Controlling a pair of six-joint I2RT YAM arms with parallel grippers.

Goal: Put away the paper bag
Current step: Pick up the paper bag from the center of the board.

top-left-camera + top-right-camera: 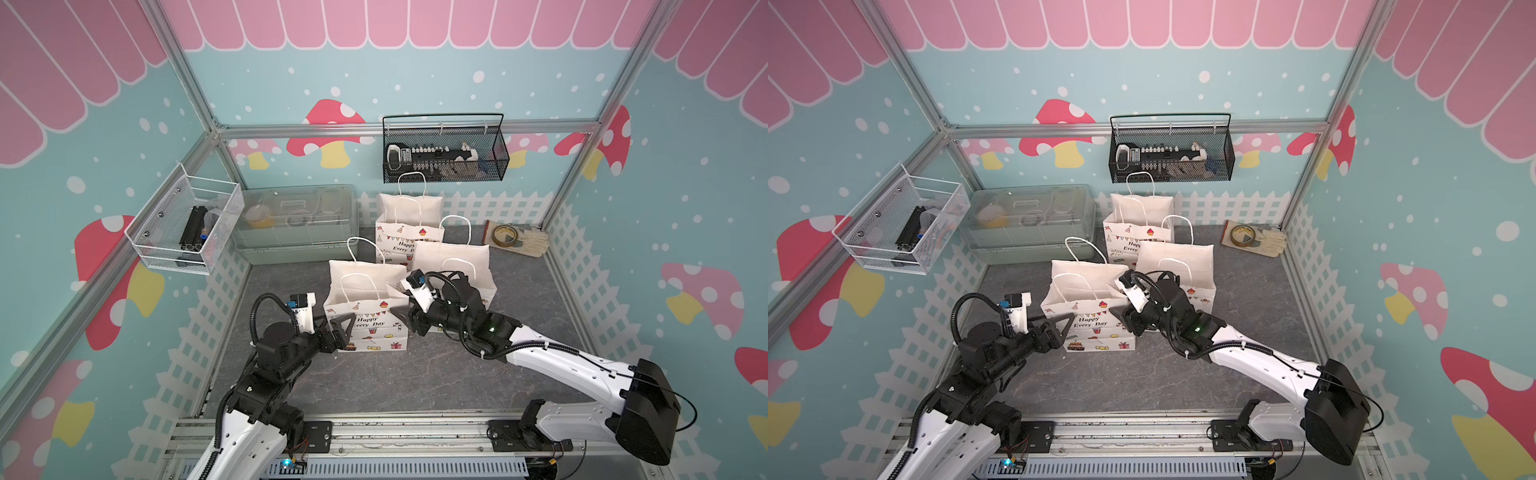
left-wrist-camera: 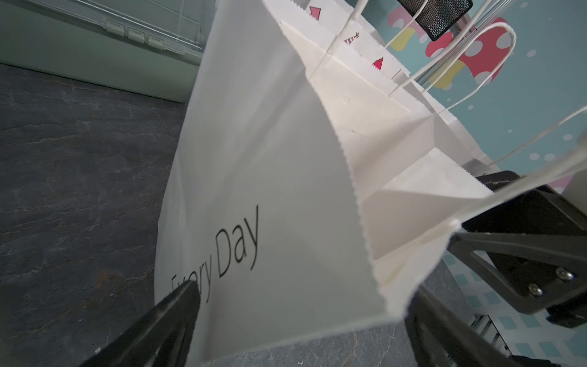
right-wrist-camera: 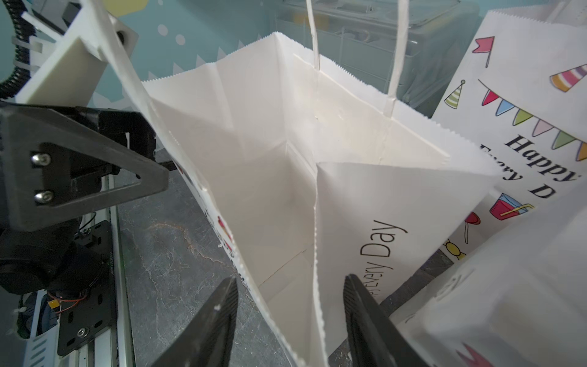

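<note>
1. The grey worktop (image 1: 374,386) is carrying everything. The paper bag (image 1: 368,322) is standing on it upright and open-mouthed, between the two arms.
2. A clear storage box (image 1: 295,224) is sitting well behind the bag, toward the left arm's side.
3. The left arm (image 1: 282,357) and right arm (image 1: 540,353) are reaching in at opposite sides of the bag.
4. A second bag (image 1: 409,232) and a third bag (image 1: 453,257) are standing just behind the bag.
5. The left jaws are standing wide apart, straddling the bag's side corner without pinching it.
6. The right jaws are standing partly apart around the bag's opposite side wall, with paper between them and not yet clamped.
7. The grasping step seems to be underway. Next, both sets of jaws are probably needing to close gently and evenly on the paper before any lifting or folding. Otherwise the thin wall is risking a crease or a slip.
</note>
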